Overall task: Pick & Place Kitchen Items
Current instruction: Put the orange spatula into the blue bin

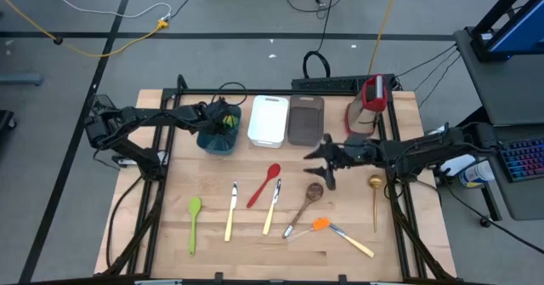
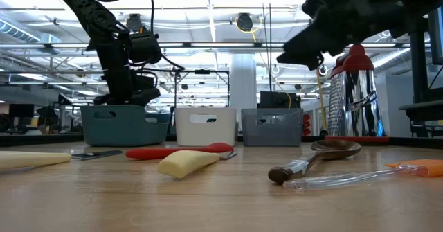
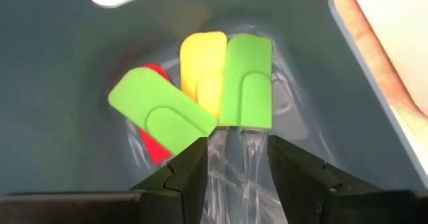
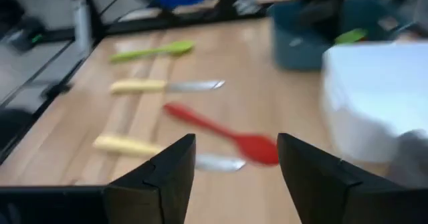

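Left hand [image 3: 234,167] over teal tray [image 1: 206,140], fingers parted around clear spatula handle [image 3: 249,150]; lifting could drag it out. Right hand [image 1: 316,162] open above table [image 1: 255,242].

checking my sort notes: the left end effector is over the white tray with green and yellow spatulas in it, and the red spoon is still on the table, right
Not quite: the left end effector is over the teal rectangular plastic tray, not the white one, as the high view shows. The green spatulas and yellow spatula do lie in it, and the red spoon is on the table.
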{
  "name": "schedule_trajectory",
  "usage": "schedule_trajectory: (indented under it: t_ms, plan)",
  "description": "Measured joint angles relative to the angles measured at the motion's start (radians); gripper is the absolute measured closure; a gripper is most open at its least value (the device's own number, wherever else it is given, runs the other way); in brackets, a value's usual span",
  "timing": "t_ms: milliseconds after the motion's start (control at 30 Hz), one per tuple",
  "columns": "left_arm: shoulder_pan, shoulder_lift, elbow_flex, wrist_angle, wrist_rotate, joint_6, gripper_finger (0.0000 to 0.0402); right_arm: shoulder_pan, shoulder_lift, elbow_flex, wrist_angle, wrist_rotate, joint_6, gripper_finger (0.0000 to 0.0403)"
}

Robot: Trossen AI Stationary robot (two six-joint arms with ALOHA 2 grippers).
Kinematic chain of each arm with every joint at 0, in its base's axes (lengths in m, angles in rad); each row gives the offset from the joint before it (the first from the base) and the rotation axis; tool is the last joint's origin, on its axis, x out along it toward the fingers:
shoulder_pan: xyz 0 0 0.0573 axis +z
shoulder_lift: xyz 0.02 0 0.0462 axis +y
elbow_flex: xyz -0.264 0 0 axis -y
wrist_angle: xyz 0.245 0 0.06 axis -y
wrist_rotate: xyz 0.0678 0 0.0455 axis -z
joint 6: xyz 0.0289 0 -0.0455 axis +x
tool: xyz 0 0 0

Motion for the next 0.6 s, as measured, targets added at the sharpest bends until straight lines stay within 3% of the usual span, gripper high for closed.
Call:
schedule_trajectory:
  t_ms: [200, 600]
  plan:
    - [0.000, 0.000, 0.000, 0.003, 0.000, 0.020, 0.0240, 0.098, 0.000, 0.000, -0.083, -0.089, 0.001, 0.0194]
    - [0.000, 0.000, 0.000, 0.002, 0.002, 0.008, 0.0240, 0.297, 0.164, 0.000, -0.081, -0.095, 0.204, 0.0201]
